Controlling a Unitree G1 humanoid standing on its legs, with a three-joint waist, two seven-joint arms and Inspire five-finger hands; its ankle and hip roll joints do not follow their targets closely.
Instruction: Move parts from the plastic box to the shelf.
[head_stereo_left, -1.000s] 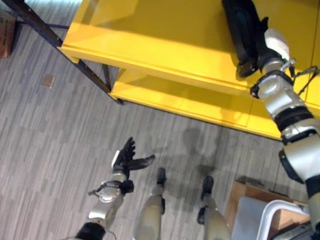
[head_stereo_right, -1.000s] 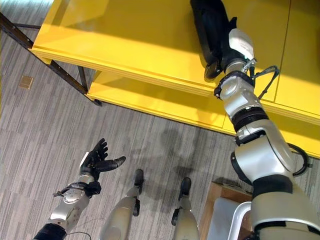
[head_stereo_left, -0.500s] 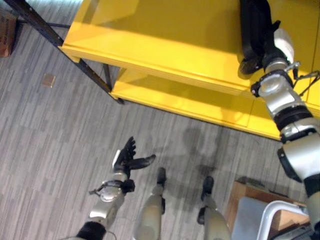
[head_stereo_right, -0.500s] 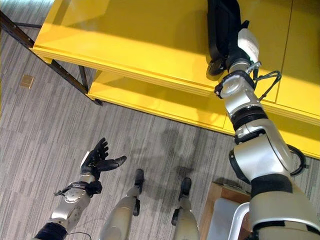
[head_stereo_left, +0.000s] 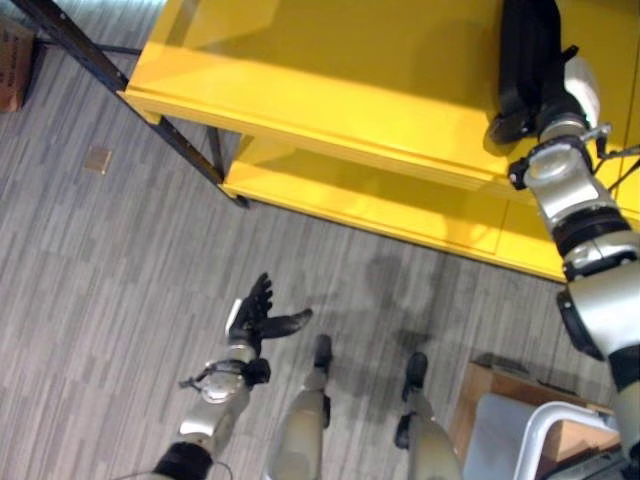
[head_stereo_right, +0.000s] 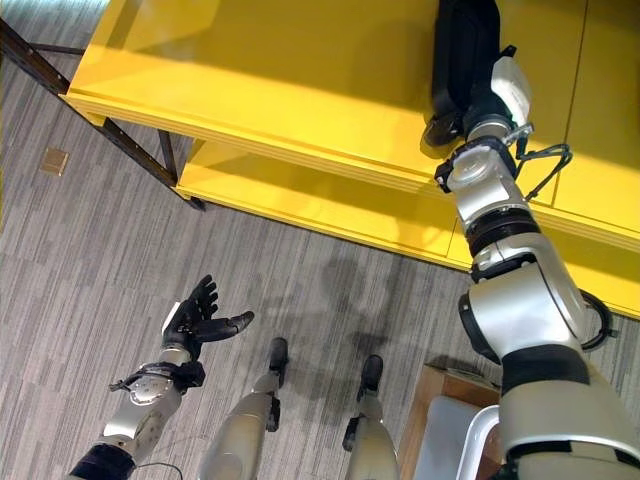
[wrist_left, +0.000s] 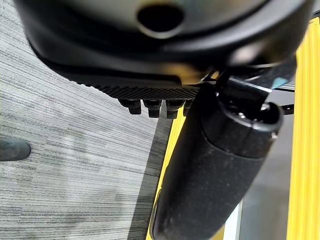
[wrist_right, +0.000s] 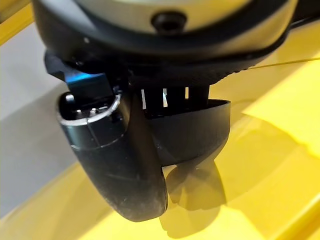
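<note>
Right hand (head_stereo_right: 470, 70) rests on the yellow shelf (head_stereo_right: 300, 70), fingers curled round a black part (wrist_right: 192, 132). Left hand (head_stereo_left: 255, 315) hangs low over the floor (head_stereo_left: 100, 280), fingers relaxed and empty.

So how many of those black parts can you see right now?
1: a black part lies on the yellow shelf's top, with the right hand on it. Others may sit outside the view.
</note>
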